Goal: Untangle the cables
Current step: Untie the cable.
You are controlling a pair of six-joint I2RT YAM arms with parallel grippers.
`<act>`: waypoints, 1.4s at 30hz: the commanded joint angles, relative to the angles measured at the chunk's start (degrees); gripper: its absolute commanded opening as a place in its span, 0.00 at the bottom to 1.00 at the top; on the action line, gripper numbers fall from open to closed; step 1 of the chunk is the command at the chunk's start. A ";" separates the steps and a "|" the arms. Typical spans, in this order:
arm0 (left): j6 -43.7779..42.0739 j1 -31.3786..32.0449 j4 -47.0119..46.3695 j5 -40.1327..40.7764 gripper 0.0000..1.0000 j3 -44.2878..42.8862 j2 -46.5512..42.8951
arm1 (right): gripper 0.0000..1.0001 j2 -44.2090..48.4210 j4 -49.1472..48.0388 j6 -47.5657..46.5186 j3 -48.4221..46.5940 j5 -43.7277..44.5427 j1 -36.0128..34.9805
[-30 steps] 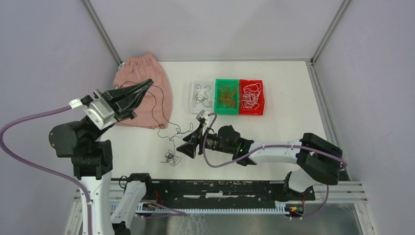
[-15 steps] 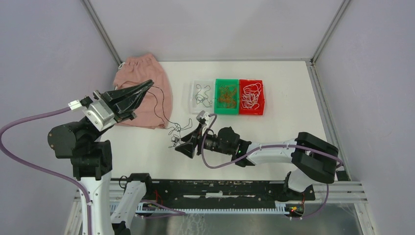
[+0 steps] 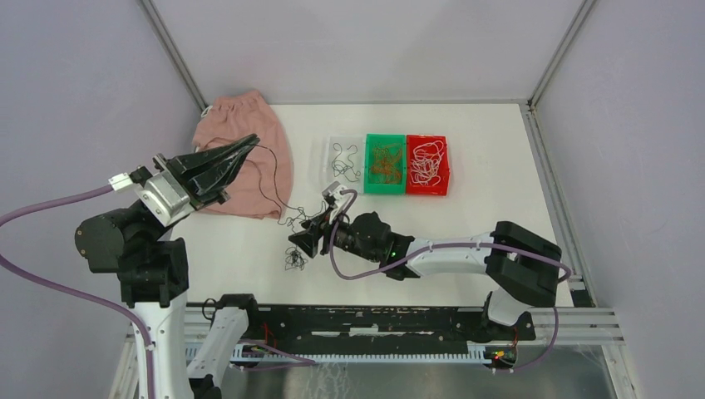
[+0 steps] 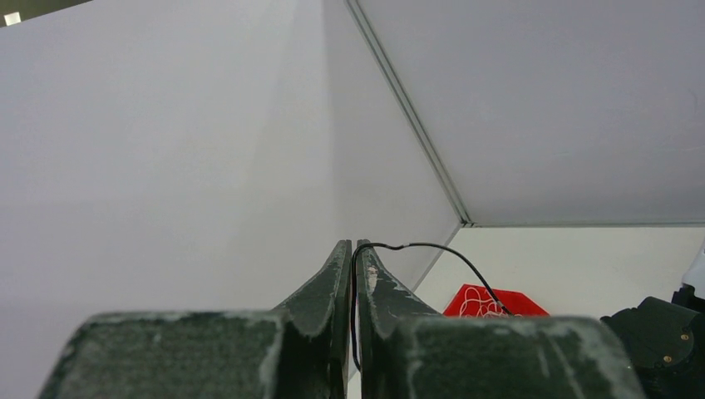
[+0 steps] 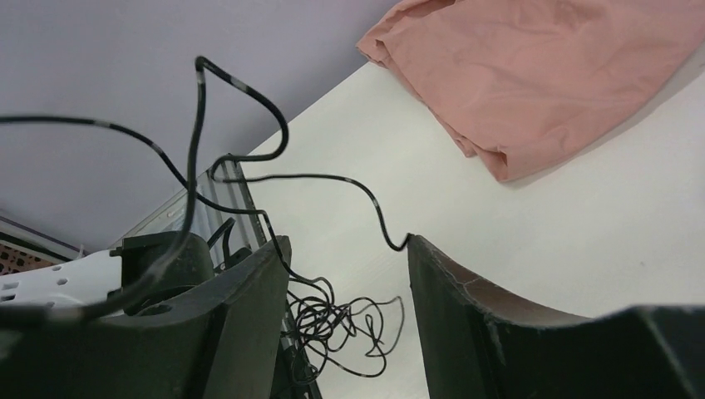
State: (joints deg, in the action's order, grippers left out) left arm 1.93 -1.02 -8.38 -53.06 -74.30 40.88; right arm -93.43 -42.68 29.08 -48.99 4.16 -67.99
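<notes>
Left gripper (image 3: 248, 143) jaws clench 1 black cable (image 3: 264, 179) above the pink cloth (image 3: 237, 116). Right gripper (image 3: 299, 241) jaws, released, straddle strands of the tangle (image 3: 293, 259) right of the cloth, over open surface (image 3: 482, 191) near 3 trays (image 3: 386, 136).

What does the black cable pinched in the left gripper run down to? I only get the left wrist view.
Observer: From the left gripper the black cable hangs down to a black tangle in the air above the table.
Operator: Where is the right gripper?
Observer: The right gripper is low beside that tangle, jaws open, with strands running across the gap.
Operator: I see a corner of a red tray. What stands next to it?
Observer: To the left of the red tray stand a green tray of orange cables and then a clear tray of black strands, all in one row.
</notes>
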 commanded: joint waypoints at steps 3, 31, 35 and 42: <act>4.84 -0.30 -2.10 -1.04 0.12 -3.65 1.19 | 0.53 -4.28 -1.80 -0.44 -5.29 3.09 -1.71; 12.84 -0.32 1.73 3.28 0.12 -28.94 12.29 | 0.48 -9.53 0.44 0.07 -3.23 9.37 -1.62; 10.50 -0.30 1.99 3.02 0.12 -27.59 12.02 | 0.50 -6.05 -0.81 -0.77 0.06 9.26 -1.62; 5.88 -0.26 0.31 9.13 0.10 -36.81 17.88 | 0.27 -7.50 -2.66 2.10 4.24 10.50 -1.45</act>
State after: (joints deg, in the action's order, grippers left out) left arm 11.51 -1.02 -6.94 -48.84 -105.21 54.76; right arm -101.56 -41.36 29.45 -46.65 13.19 -69.49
